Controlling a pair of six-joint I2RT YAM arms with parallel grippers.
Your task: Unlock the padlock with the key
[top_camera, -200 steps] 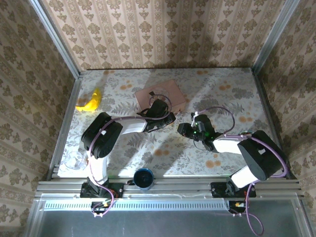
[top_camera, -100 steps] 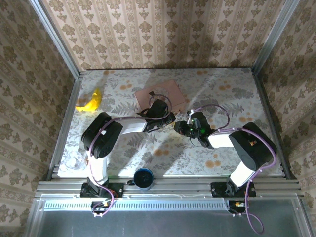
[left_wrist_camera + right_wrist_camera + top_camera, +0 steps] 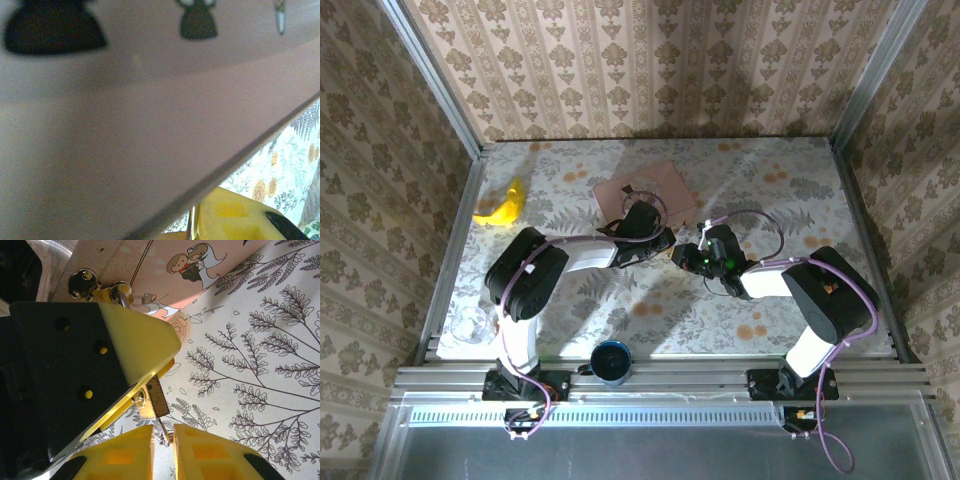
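table (image 3: 800, 190): floral cloth, carries everything; both hands are low over its middle.
pink box (image 3: 645, 188): flat, just beyond the left hand and up-left of the right hand. The bride-and-groom print on its face shows in the right wrist view. In the left wrist view its blurred pink face is very close to the camera.
left hand (image 3: 663, 240): at the near right corner of the pink box, facing the right hand, the 2 nearly tip to tip. Black body with yellow fingers, which are pressed together on the padlock.
right hand (image 3: 687, 256): just right of the left hand. Its 2 yellow fingers (image 3: 127, 447) are almost together, with 1 narrow slit between them. Cannot tell whether they pinch anything.
banana (image 3: 503, 206): yellow, far left of the left hand, well apart from it, near the left table edge.
cup (image 3: 611, 360): dark blue, at the near table edge, well nearer than both hands.
padlock (image 3: 149, 401): tiny brass body, clamped between the left hand's finger tips, directly ahead of the right hand's tips, off the table.
thin metal piece (image 3: 162, 434): bent wire-like bit hanging from the padlock down into the slit of the right hand. Too small to tell whether it is shackle or key, or whether it touches the fingers.
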